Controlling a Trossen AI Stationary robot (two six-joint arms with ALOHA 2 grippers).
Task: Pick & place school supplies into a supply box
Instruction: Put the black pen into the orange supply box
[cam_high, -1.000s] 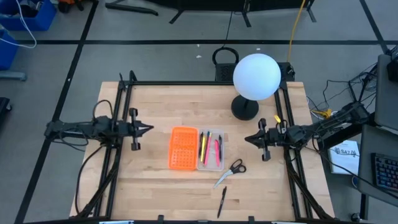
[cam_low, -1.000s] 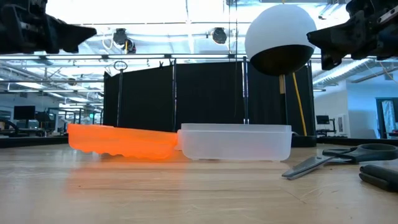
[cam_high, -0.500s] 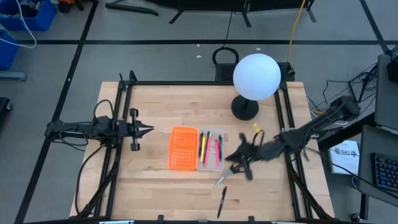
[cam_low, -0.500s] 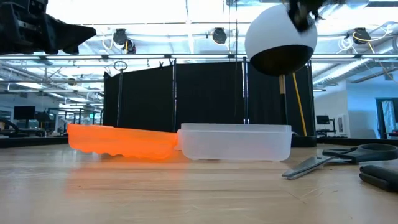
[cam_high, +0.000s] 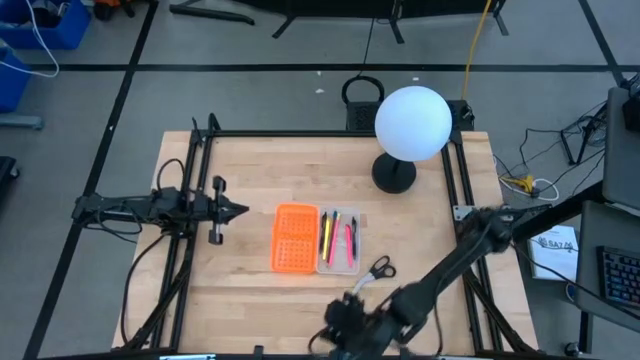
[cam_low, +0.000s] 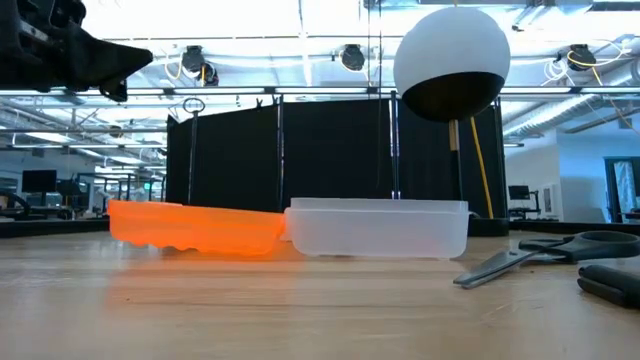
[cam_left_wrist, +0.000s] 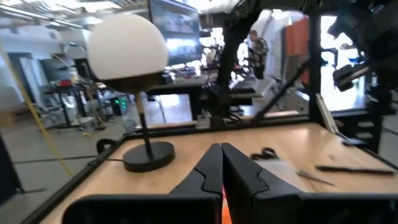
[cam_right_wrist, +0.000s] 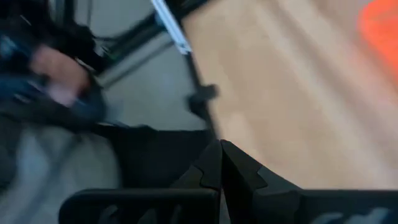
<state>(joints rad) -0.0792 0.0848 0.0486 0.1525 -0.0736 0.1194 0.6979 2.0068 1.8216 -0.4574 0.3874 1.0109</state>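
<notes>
The supply box sits mid-table: its clear tray holds pink, yellow and dark pens, and the orange perforated lid lies flat beside it, toward the table's left. The scissors lie on the wood right of the tray. A dark pen lies near the table's near edge; in the high view my right arm hides it. My right gripper is shut and hangs above that near edge. My left gripper is shut and waits in the air left of the lid.
A lamp with a white globe stands on a black base at the table's far right. Black frame rails run along both sides of the table. Bare wood lies between the box and the near edge.
My right arm has swung from the table's right side, over the scissors, to the near edge, where it now hangs above the dark pen. Its gripper has left the low view. The box, scissors and pens have stayed in place.
</notes>
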